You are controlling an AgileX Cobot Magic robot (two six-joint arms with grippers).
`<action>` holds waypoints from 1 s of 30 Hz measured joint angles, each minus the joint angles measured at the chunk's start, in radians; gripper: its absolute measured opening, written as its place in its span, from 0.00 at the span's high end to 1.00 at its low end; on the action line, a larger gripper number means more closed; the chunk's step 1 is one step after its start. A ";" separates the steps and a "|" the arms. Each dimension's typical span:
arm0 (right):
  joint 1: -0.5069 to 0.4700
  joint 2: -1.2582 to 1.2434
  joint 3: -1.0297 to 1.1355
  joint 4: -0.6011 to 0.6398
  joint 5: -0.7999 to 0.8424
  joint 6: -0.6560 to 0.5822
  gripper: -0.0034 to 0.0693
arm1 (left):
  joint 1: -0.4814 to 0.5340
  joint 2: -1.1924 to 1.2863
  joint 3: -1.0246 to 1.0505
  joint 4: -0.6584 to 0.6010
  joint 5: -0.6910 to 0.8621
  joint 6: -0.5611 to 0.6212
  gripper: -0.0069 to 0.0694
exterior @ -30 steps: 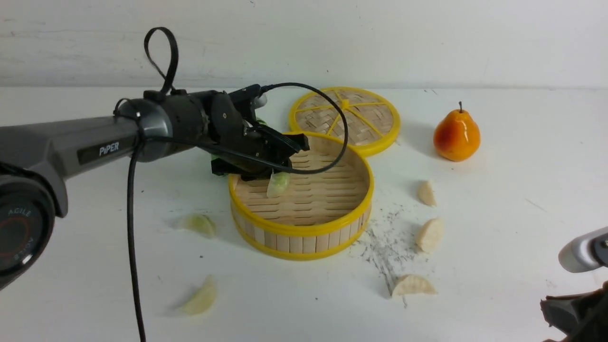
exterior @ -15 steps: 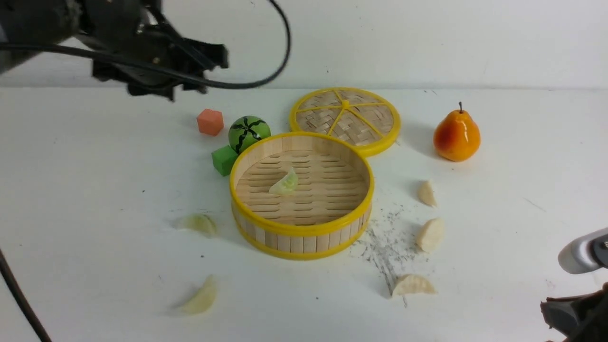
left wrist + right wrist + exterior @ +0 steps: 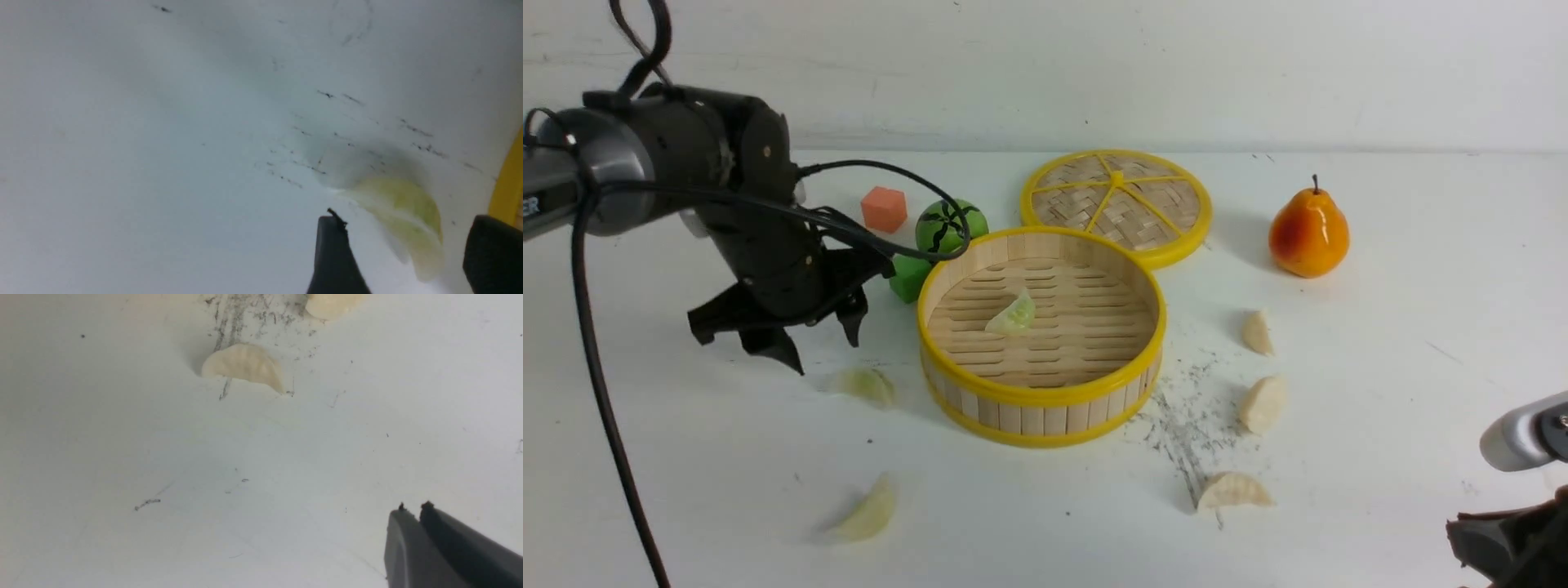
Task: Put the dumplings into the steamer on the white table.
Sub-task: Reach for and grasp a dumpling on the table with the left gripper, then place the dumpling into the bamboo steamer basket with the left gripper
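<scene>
At middle left, my left gripper [image 3: 823,349] stands part open near 1 loose green dumpling [image 3: 867,385]; a 2nd green dumpling [image 3: 1013,314] lies in the steamer [image 3: 1045,397]; my right gripper [image 3: 412,507] is closed, empty.

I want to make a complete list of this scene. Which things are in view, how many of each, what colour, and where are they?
white table: 1, white, scuffed, under everything
steamer: 1, bamboo with yellow rims, table centre
lid: 1, woven, yellow rim, behind the steamer
green dumplings: 3, pale green; one inside the steamer, two on the table to its left
white dumplings: 3, cream, on the table right of the steamer
pear: 1, orange-yellow, far right
watermelon ball: 1, green, dark stripes, behind-left of the steamer
green cube: 1, against the steamer's left
orange cube: 1, left of the ball
left fingers: black, open, near one table green dumpling
right fingers: dark, shut, front right
</scene>
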 joint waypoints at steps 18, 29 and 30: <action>0.000 0.000 0.000 0.015 -0.022 0.001 0.86 | 0.000 0.118 0.000 -0.125 -0.036 0.110 0.64; 0.000 0.000 0.000 0.028 -0.021 0.002 0.85 | 0.000 0.020 -0.164 -0.265 0.081 0.507 0.64; 0.000 0.000 0.000 0.025 -0.021 0.002 0.84 | -0.002 0.017 -0.182 -0.309 0.083 0.561 0.64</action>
